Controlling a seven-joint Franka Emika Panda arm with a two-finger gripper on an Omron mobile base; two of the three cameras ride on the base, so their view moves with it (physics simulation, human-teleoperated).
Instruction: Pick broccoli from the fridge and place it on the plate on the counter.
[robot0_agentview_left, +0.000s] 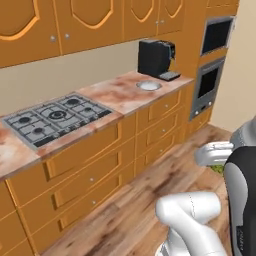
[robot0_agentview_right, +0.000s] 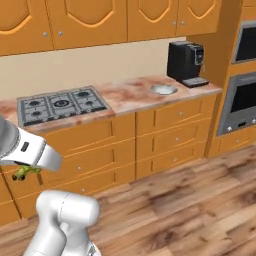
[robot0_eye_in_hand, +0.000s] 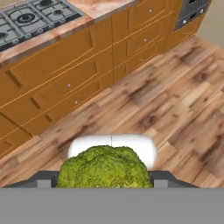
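Green bumpy broccoli (robot0_eye_in_hand: 103, 168) sat pinched between the gripper (robot0_eye_in_hand: 105, 179) jaws above wooden floor; the small pale round plate (robot0_agentview_left: 148, 85) lay on the mottled pink stone counter (robot0_agentview_left: 117, 95).

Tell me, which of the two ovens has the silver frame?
The lower oven, its dark window framed in silver and small round knobs below. The upper oven above it has a thinner pale rim set into the orange cabinet.

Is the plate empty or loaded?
Empty: the plate on the counter is bare; the broccoli sits at the tool.
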